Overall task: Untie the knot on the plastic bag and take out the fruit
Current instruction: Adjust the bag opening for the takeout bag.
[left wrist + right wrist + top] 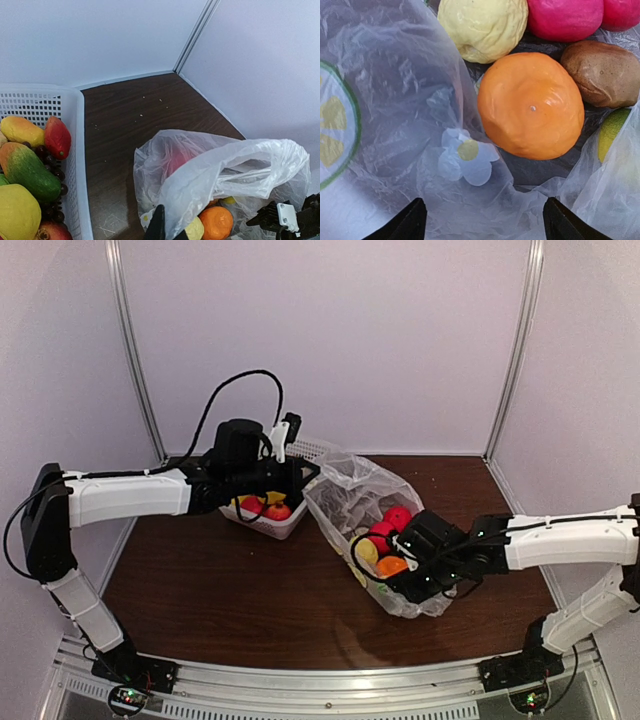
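Pinching plastic bag [345, 490], left gripper [301, 477], right gripper [485, 214] spread, brown table [220, 590], white walls [330, 330]

White walls [330, 340], dk wood table [230, 590]

You're working in a robotics lab test cell, not a home or a shop. Plain white panels [330, 340] close in the back and both sides of the overhead view, joined by bare aluminium posts [135, 350]. Along the bottom edge runs a slotted metal rail [320, 690] with the left arm [130, 495] and right arm [570, 540] bolted to it. Small status lights glow at their bases, and a loose black cable [247, 373] loops up at upper centre. The dark wood-grain desk [250, 590] carries props: a white lattice basket [80, 165] and a plastic bag [350, 490] of toy fruit [530, 105].
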Motion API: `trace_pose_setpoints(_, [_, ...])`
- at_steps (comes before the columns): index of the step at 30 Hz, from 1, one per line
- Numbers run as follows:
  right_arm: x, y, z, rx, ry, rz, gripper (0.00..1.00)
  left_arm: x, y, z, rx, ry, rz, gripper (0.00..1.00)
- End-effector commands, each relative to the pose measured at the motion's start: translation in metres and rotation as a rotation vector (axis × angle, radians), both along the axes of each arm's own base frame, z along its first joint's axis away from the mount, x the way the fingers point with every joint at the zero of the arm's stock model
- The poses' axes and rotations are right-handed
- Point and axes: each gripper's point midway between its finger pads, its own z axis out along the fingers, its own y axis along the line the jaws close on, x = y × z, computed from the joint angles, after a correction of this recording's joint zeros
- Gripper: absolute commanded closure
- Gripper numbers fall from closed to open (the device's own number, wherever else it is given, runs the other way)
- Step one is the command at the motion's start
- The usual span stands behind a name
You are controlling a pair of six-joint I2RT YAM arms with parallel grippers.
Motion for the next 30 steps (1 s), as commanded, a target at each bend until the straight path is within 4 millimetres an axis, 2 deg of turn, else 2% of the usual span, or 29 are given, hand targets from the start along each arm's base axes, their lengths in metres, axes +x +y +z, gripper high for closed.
trace_pose_setpoints(1, [-0.018,-0.021,-0.020,0.001,0.025,-0.102,0.18,0.008,0.016,0.010,-0.001,-0.031,0.060,1.00])
trace_pose_setpoints(4, [-0.025,-0.022,-0.025,0.048,0.046,-0.119,0.18,0.012,0.024,0.006,-0.021,-0.010,0.074,1.00])
trace_pose_setpoints(6, [-0.025,-0.022,-0.020,0.066,0.037,-0.122,0.17,0.009,0.022,0.006,-0.030,-0.012,0.047,1.00])
trace_pose_setpoints(9, [-0.016,-0.014,0.000,0.095,-0.012,-0.115,0.16,-0.003,0.011,0.011,-0.051,-0.038,-0.049,1.00])
trace_pose_setpoints(14, [0.005,0.006,0.047,0.158,-0.116,-0.093,0.13,-0.022,0.003,0.011,-0.031,-0.068,-0.153,0.99])
trace_pose_setpoints(15, [0.010,0.008,0.057,0.165,-0.141,-0.095,0.11,-0.026,0.003,0.011,-0.024,-0.070,-0.163,0.91])
trace_pose_setpoints(17, [0.019,0.011,0.071,0.166,-0.190,-0.096,0.09,-0.032,0.006,0.011,-0.016,-0.069,-0.165,0.59])
trace_pose_setpoints(18, [0.024,0.014,0.079,0.165,-0.215,-0.097,0.08,-0.034,0.009,0.011,-0.013,-0.067,-0.154,0.46])
trace_pose_setpoints(19, [0.029,0.014,0.083,0.154,-0.232,-0.101,0.07,-0.035,0.013,0.013,-0.010,-0.064,-0.139,0.35])
trace_pose_setpoints(20, [0.033,0.016,0.087,0.145,-0.246,-0.103,0.07,-0.036,0.018,0.016,-0.006,-0.060,-0.115,0.27])
trace_pose_setpoints(24, [0.047,0.024,0.097,0.119,-0.294,-0.099,0.07,-0.036,0.045,0.017,0.034,-0.026,0.003,0.11])
trace_pose_setpoints(28, [0.063,0.033,0.100,0.106,-0.314,-0.073,0.07,-0.047,0.070,0.017,0.105,0.022,0.053,0.04])
trace_pose_setpoints(30, [0.072,0.036,0.091,0.095,-0.299,-0.067,0.08,-0.052,0.082,0.025,0.122,0.035,0.066,0.02])
